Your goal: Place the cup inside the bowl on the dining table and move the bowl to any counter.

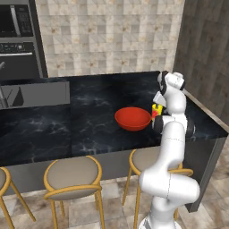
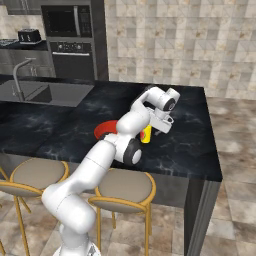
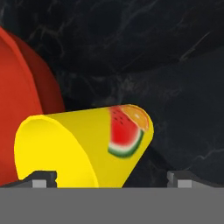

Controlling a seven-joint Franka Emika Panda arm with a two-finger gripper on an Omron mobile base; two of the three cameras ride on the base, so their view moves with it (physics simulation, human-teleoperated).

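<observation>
The cup [image 3: 83,146], yellow with a watermelon-slice picture on its side and no readable writing, stands on the black marble surface [image 1: 89,120] just right of the red bowl [image 1: 133,118]. It looks light, rigid and smooth, likely slippery; a hold across its side walls near the rim seems best. The pincer [image 3: 111,179] is spread wide, its fingertips [image 3: 181,178] straddling the cup's wall without touching. Stools [image 1: 73,175] line the near edge.
</observation>
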